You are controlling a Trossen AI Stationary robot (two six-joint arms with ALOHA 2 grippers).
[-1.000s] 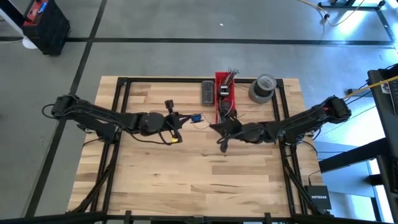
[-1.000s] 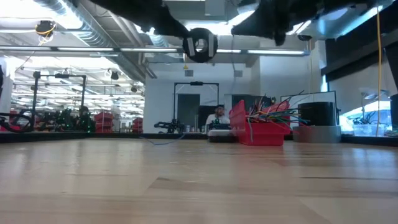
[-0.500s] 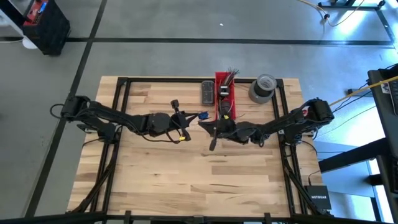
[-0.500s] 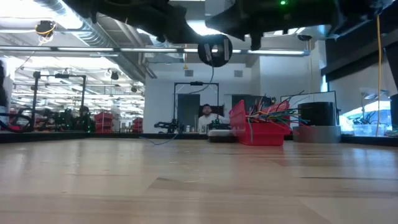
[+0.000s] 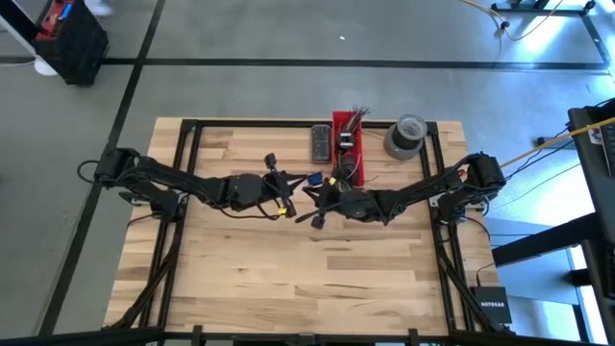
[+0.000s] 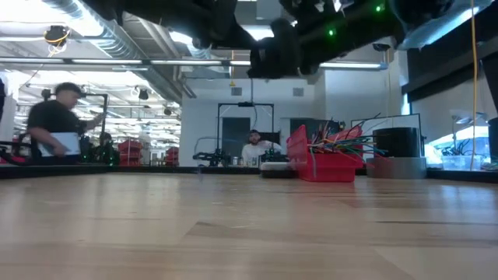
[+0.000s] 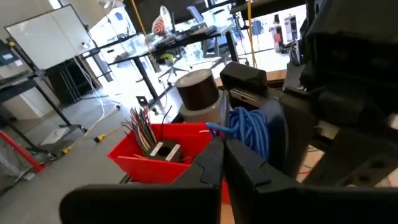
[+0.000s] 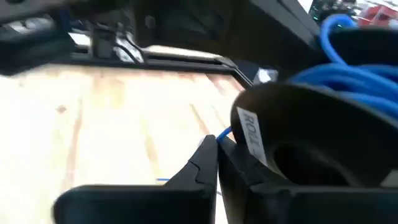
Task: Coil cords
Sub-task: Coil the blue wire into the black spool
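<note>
left tool (image 5: 288,197): my tips are shut tight, up over the middle of the bench (image 5: 288,288).
right tool (image 5: 309,204): shut too, close beside my left one.
blue cord (image 7: 249,127): a bunched loop by my left tool.
red bin (image 5: 348,144): at the far edge.

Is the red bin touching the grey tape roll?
Apart. In the high view a strip of bare wood table separates the red bin from the grey tape roll; the low view also shows a gap between them.
</note>
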